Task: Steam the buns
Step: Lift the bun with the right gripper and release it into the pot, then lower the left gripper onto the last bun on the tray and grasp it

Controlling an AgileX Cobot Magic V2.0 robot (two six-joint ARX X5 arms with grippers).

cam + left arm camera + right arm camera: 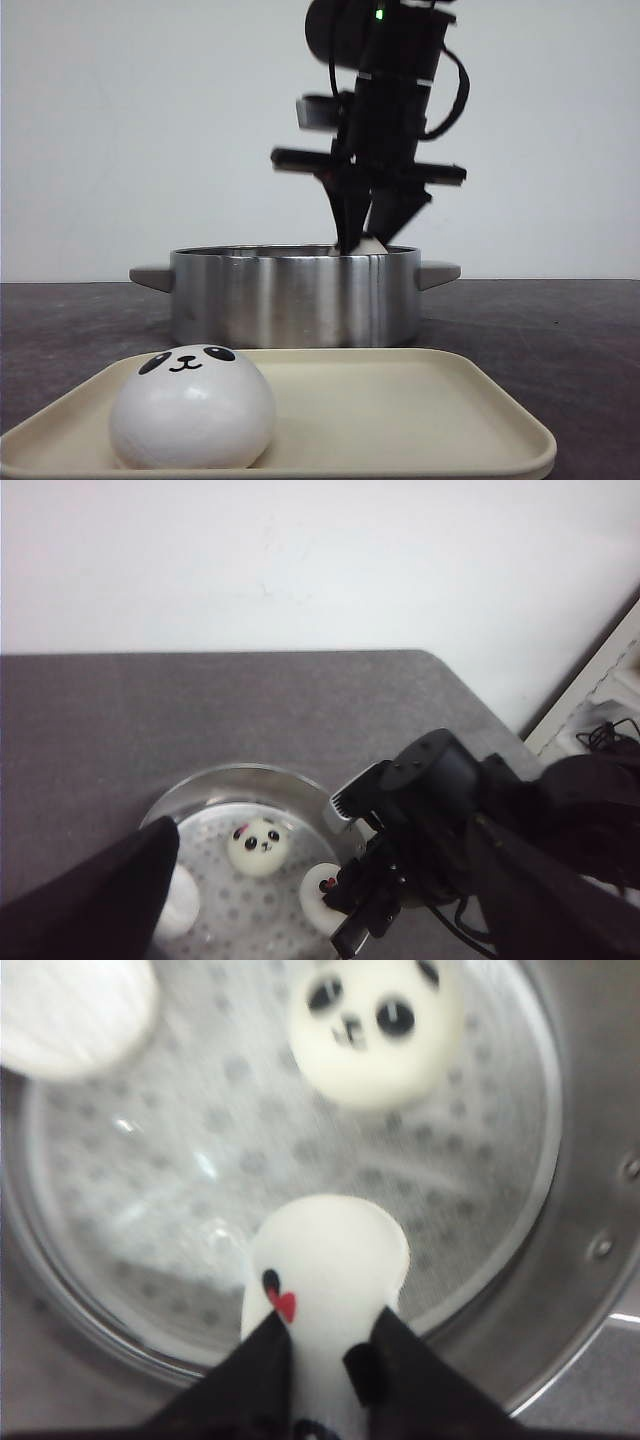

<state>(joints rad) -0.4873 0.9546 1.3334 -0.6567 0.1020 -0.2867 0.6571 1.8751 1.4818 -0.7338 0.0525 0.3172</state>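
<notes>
The right claw [320, 1355] is pinching a white bun [325, 1280] between its two black fingers [262, 1360], squeezing it narrow, and holds it over the rim of the steel pot [295, 297] at about the 3 to 4 o'clock side of the perforated steamer plate [200, 1180] as the left wrist view shows it. In the front view the arm reaches down into the pot from 12 o'clock. Two more buns lie on the plate: a panda-faced one [375, 1025] near the centre, and a plain-looking one [70, 1010] toward the 9 o'clock edge, blurred. A fourth bun [192, 407] sits on the cream tray [420, 410] in front of the pot, at the tray's 8 o'clock corner, face up. Only a dark part of the left claw [85, 900] shows, but it is spread
</notes>
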